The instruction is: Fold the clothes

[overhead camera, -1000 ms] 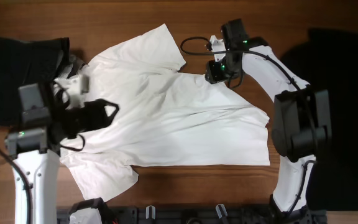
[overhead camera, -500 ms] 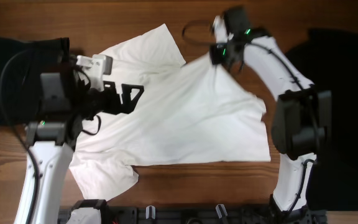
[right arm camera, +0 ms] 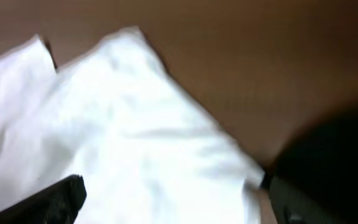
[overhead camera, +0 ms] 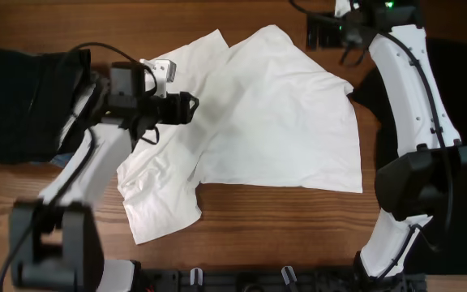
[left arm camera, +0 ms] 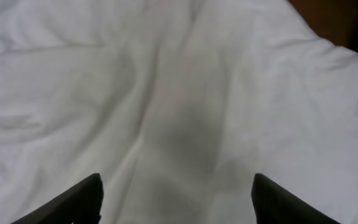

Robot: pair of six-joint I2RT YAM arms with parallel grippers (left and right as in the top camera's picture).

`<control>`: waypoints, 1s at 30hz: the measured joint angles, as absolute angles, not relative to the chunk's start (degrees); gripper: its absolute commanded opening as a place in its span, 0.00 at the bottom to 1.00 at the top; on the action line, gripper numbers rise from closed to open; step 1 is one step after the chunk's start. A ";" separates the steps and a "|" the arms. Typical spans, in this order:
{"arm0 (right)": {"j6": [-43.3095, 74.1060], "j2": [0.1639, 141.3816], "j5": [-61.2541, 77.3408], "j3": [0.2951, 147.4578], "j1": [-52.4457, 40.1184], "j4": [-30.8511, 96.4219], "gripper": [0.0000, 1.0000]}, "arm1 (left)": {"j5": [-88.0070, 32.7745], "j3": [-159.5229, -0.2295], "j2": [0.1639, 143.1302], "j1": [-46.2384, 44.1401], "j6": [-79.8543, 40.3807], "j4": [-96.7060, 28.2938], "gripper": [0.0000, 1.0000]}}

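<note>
T-shirt [overhead camera: 282, 113] | left end effector [left arm camera: 176, 182] spread, empty; right end effector [right arm camera: 174, 185] likewise

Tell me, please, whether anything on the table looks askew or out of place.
The white T-shirt lies crooked and rumpled rather than flat: its lower sleeve is bunched and creased, and a fold of cloth overlaps near the top. Nothing looks spilled or torn.

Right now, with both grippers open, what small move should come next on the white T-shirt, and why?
Probably lower the left gripper and pinch the white T-shirt beneath it: its jaws stand open over rumpled cloth, holding nothing, and that side lies bunched. The right gripper is open too, beyond the shirt's far edge.
</note>
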State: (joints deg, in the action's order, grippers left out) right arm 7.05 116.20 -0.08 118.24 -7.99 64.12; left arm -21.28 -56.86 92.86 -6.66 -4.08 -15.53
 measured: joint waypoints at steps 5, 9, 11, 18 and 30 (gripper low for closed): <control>13.23 116.25 2.13 115.24 -8.01 71.96 0.40 | -11.77 -56.86 100.71 -6.52 -9.13 -13.78 0.41; 15.90 116.25 3.88 109.16 -7.97 74.19 0.39 | -6.74 -56.86 103.44 -5.30 -12.29 -13.19 0.40; 17.30 116.25 4.36 104.55 -7.90 74.50 0.40 | -4.16 -56.86 104.57 -4.03 -13.98 -13.41 0.41; 20.78 116.33 5.39 86.35 -6.57 72.12 0.08 | -0.89 -56.88 105.86 1.54 -16.95 -13.61 0.42; 30.52 110.98 11.20 63.90 -1.26 59.70 0.04 | -3.57 -57.36 105.41 3.40 -17.96 -14.17 0.75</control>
State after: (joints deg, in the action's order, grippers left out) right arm 30.52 110.98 11.20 63.90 -1.26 59.70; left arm -3.57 -57.36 105.41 3.40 -17.96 -14.17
